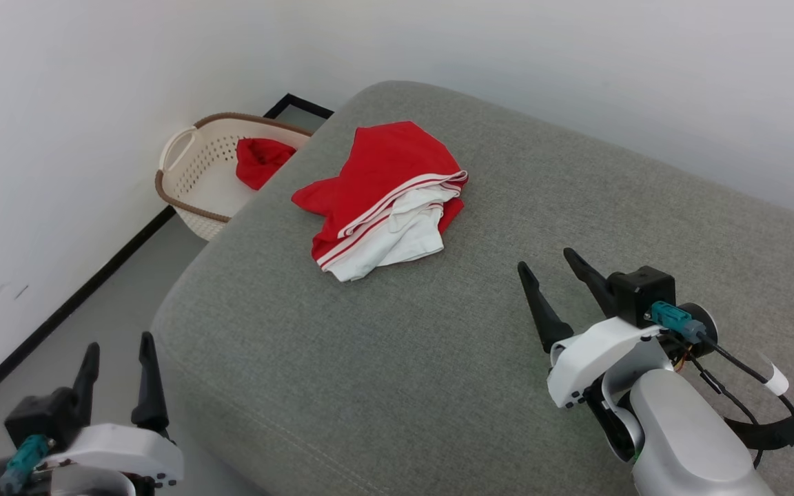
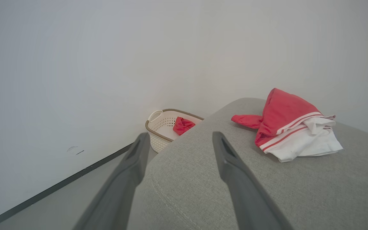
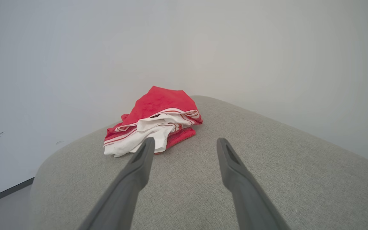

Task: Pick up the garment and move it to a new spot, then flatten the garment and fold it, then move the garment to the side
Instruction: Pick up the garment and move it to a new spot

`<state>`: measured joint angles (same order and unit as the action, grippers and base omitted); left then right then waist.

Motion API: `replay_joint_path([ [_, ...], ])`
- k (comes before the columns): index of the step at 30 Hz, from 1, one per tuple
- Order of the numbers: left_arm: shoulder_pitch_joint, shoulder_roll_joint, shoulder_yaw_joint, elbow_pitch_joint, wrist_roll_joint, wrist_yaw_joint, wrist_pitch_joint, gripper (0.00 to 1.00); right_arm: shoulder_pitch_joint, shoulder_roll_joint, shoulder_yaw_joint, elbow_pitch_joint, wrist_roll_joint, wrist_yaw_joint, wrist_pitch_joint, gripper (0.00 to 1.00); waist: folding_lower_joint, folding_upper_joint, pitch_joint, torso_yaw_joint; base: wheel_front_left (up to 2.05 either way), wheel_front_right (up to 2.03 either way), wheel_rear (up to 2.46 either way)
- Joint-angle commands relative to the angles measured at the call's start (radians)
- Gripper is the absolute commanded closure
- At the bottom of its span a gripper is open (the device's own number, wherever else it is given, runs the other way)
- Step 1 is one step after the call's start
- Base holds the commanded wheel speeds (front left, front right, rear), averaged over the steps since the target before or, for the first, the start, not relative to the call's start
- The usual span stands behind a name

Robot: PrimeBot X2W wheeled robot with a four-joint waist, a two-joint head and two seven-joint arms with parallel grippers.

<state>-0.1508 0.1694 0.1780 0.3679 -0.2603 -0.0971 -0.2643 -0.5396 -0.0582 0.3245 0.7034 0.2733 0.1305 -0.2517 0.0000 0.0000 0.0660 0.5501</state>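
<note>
Left claw spread, seemingly off cushion edge; right claw spread above cushion; garment near far edge.

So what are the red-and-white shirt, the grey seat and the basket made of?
The garment looks like soft, matte cloth: it lies crumpled in folds. The grey seat seems upholstered in coarse woven fabric, showing weave and a seam. The basket looks like smooth moulded plastic, punched with holes.

Grey forearm, white wrist shells, black tool fingers, teal connectors, black cables.
</note>
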Motion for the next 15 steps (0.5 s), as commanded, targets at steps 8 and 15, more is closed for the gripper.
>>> replay_joint_path([
  [8, -0.056, 0.018, -0.057, 0.026, 0.028, -0.027, 0.001, 0.0, 0.006, -0.016, 0.013, 0.002, 0.008, 0.0, -0.013, 0.0, 0.0, 0.0, 0.016, -0.01, 0.0, 0.0, 0.0],
  [15, -0.246, 0.116, -0.266, 0.111, -0.013, -0.032, 0.001, 0.0, 0.055, -0.017, -0.049, -0.095, -0.044, 0.0, -0.014, 0.0, 0.0, 0.0, 0.06, -0.084, 0.0, 0.0, 0.0],
])
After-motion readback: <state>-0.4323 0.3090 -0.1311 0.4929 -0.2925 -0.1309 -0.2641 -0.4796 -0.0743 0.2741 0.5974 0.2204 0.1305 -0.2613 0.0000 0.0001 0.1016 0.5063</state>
